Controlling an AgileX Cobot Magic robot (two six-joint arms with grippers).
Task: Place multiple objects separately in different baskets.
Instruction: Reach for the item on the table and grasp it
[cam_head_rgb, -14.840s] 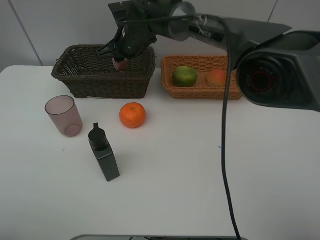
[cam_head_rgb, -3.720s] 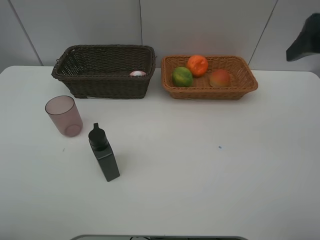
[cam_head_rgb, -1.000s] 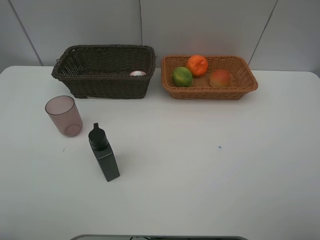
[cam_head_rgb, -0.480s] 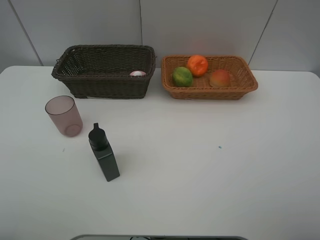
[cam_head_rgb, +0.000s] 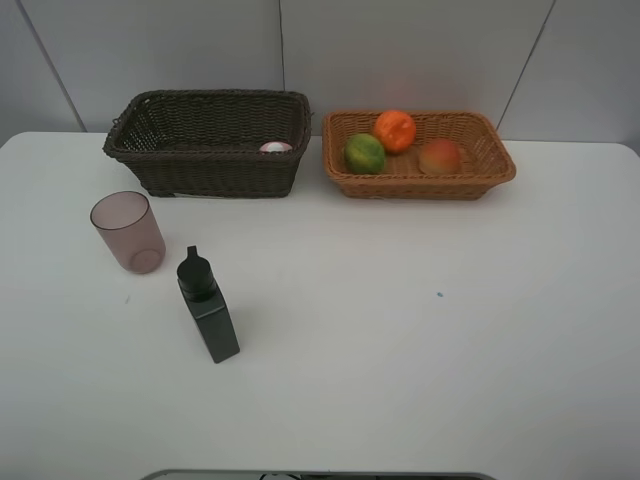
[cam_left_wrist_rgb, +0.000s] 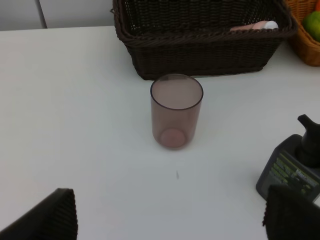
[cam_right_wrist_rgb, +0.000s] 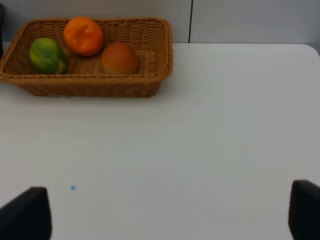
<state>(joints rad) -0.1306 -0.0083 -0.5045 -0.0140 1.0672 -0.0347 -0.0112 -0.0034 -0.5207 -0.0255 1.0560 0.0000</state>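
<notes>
The orange (cam_head_rgb: 395, 130), green fruit (cam_head_rgb: 365, 153) and peach (cam_head_rgb: 439, 157) lie in the light tan basket (cam_head_rgb: 500, 168). The pink body and white cap end of the bottle (cam_head_rgb: 275, 147) show inside the dark brown basket (cam_head_rgb: 205, 97). The pinkish cup (cam_head_rgb: 128, 232) stands upright on the table, with the black bottle (cam_head_rgb: 208, 308) just in front of it. Neither arm shows in the exterior view. My left gripper (cam_left_wrist_rgb: 170, 220) is open, short of the cup (cam_left_wrist_rgb: 176, 112) and beside the black bottle (cam_left_wrist_rgb: 292, 165). My right gripper (cam_right_wrist_rgb: 165, 212) is open over bare table, well back from the tan basket (cam_right_wrist_rgb: 160, 65).
The white table (cam_head_rgb: 420, 360) ends at a grey panelled wall right behind both baskets. A tiny blue speck (cam_head_rgb: 438, 295) marks the table right of centre.
Since the earliest frame the orange has gone from the table into the tan basket, and the arm has left the exterior view. Nothing has moved in the last second.
</notes>
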